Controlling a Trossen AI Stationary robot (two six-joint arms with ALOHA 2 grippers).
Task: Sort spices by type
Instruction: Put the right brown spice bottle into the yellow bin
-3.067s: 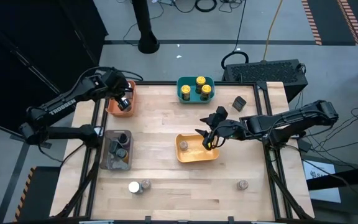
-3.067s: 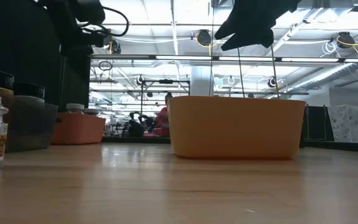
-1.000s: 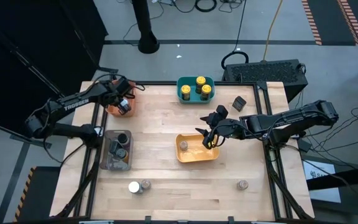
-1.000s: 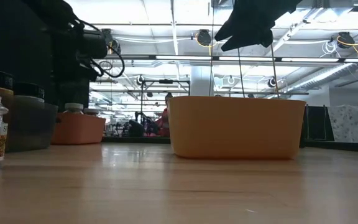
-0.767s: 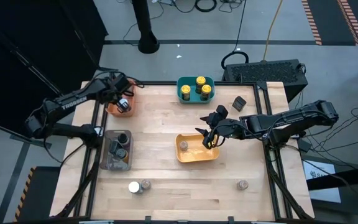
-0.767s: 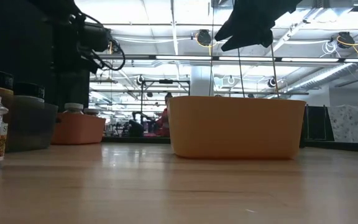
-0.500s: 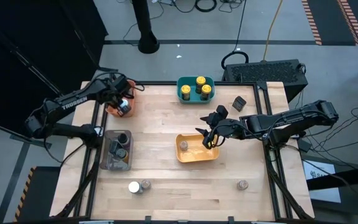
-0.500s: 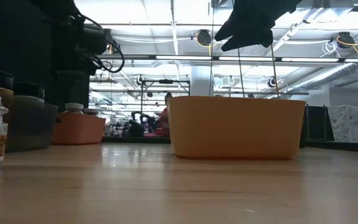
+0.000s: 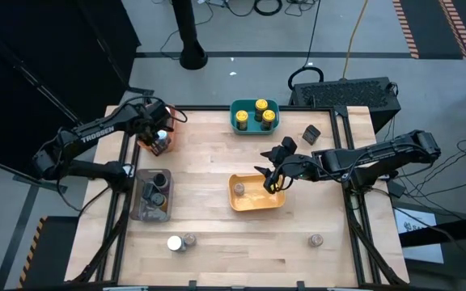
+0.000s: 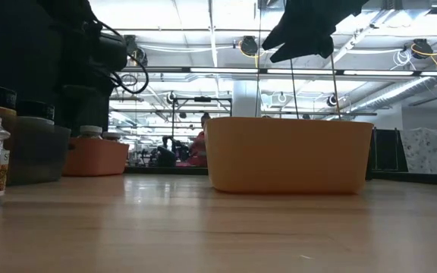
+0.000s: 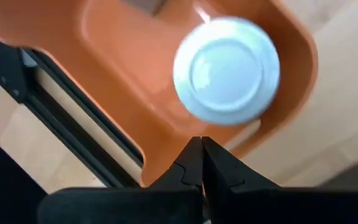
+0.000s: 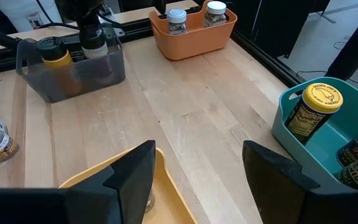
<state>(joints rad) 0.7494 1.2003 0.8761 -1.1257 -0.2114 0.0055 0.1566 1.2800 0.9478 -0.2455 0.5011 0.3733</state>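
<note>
**Left gripper shut over orange bin, right gripper open over yellow bin**

Left gripper (image 9: 158,139) sits over the orange bin (image 9: 146,143) at the far-left corner of the tabletop (image 9: 217,242), fingers pinched fully together, nothing between them. Its wrist view looks straight down on a white-lidded jar (image 11: 226,71) standing in that bin. The right wrist view shows two white-lidded jars in the orange bin.

Grey bin (image 9: 141,212), near of the orange one, holds dark-lidded jars (image 9: 158,179). Two loose jars (image 9: 182,242) stand side by side near the front edge, left of centre.

Teal bin (image 9: 239,121) at far centre holds three yellow-lidded jars (image 9: 260,105).

Yellow bin (image 9: 253,203) at mid-tabletop has one jar (image 9: 239,188) in its left end. Right gripper (image 9: 272,183) hangs over the bin's right end, fingers spread apart and empty.

One more loose jar (image 9: 316,240) stands alone near the front edge, on the right.
</note>
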